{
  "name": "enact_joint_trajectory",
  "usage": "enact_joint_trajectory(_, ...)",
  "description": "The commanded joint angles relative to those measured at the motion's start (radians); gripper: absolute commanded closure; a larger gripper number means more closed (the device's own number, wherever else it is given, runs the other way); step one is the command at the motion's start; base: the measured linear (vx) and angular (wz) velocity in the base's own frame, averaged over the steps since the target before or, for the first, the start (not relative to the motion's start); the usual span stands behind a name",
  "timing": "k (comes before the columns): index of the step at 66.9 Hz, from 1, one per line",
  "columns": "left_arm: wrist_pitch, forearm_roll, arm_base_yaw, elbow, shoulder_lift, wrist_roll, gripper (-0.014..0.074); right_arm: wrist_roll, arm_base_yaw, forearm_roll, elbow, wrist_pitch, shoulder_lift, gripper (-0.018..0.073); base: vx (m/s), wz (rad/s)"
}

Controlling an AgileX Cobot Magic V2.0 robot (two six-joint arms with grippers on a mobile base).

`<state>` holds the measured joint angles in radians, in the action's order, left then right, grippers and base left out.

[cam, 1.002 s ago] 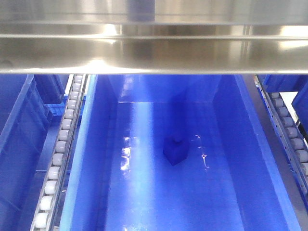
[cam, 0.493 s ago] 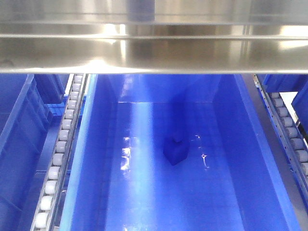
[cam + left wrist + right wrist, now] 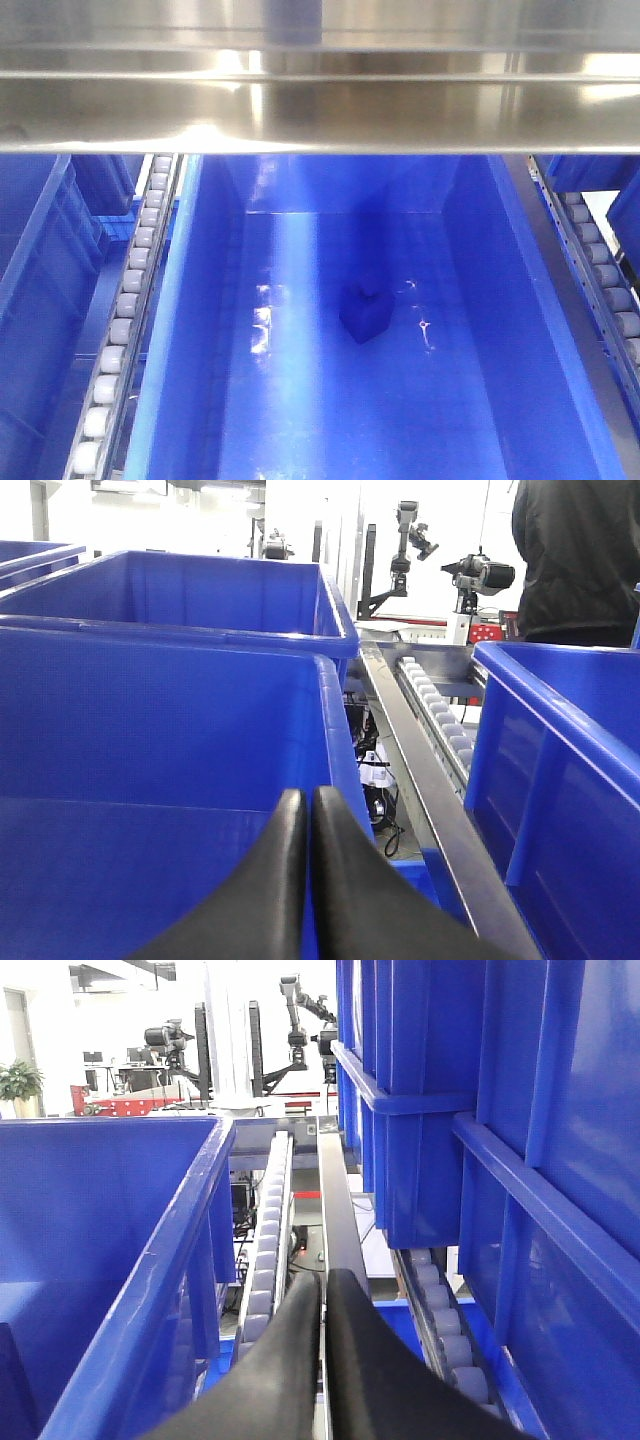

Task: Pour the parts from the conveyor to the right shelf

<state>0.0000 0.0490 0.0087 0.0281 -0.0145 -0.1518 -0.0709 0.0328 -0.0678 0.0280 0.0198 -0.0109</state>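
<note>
Along the left side of the shiny stainless steel rack (image 3: 320,110), a rail of small white rollers (image 3: 125,330) runs beside the large deep glossy blue plastic bin (image 3: 500,300) in the middle. On that bin's floor, roughly central and clear of all four walls, sits the small dark-looking blue plastic block (image 3: 362,313), roughly cubic, turned corner-on, with a short round knob on its top face. Bright glints of light lie on the floor just beside it. Further right, a second roller rail (image 3: 600,280) borders the bin. The left tool (image 3: 303,810) has its black fingers pressed together with nothing between them, above a blue bin's interior. The right tool (image 3: 320,1295) is likewise pressed together and empty, over the steel rail between a bin and the rollers.
</note>
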Motion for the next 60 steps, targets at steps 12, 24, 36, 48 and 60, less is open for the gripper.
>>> enact_joint_trajectory(12,-0.079,-0.009,-0.002,0.027,-0.011,-0.007,0.0603,0.0,0.007,-0.001,0.019,0.08,-0.009,0.0568,0.0,0.0)
enact_joint_trajectory(24,-0.079,-0.009,-0.002,0.027,-0.011,-0.007,0.0603,0.0,0.007,-0.001,0.019,0.08,-0.009,0.0568,0.0,0.0)
enact_joint_trajectory(36,-0.079,-0.009,-0.002,0.027,-0.011,-0.007,0.0603,0.001,0.007,-0.001,0.019,0.08,-0.01,0.0568,0.0,0.0)
enact_joint_trajectory(48,-0.079,-0.009,-0.002,0.027,-0.011,-0.007,0.0603,0.003,0.007,-0.001,0.019,0.08,-0.01,0.0568,0.0,0.0)
enact_joint_trajectory(60,-0.079,-0.009,-0.002,0.027,-0.011,-0.007,0.0603,0.003,0.007,-0.001,0.019,0.08,-0.01,0.0568,0.0,0.0)
